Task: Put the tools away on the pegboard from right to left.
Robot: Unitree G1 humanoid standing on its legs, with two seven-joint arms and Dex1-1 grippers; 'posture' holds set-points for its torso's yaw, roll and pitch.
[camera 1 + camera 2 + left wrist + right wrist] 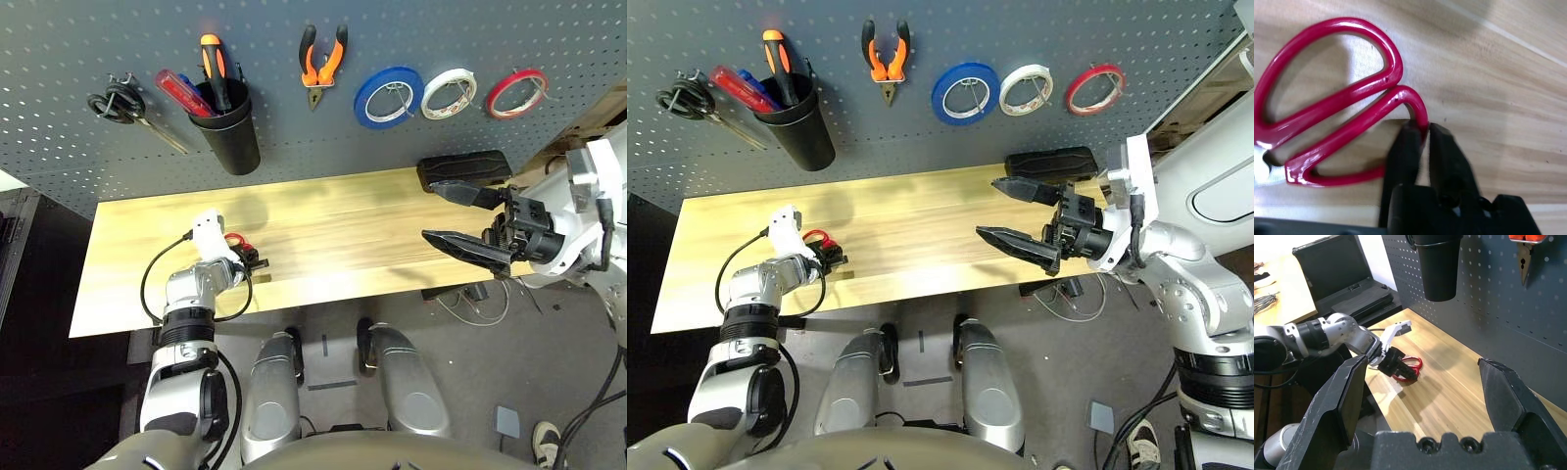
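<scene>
Red-handled scissors (1337,98) lie flat on the wooden table (333,235) near its front left. My left gripper (1422,129) is shut on the rim of their smaller handle loop, one black finger (1403,152) on each side. My right gripper (428,211) hovers open and empty over the table's right end. On the dark grey pegboard (294,127) hang the red tape ring (516,93) at the far right and the orange-handled pliers (321,64) in the middle. The red-handled screwdriver (184,93) stands in the black cup (230,137).
Blue (389,96) and white (449,93) tape rolls hang between the pliers and the red ring. Black-handled scissors (122,103) hang at the far left. An orange-and-black screwdriver (216,73) shares the cup. A black case (463,168) lies at the table's back right.
</scene>
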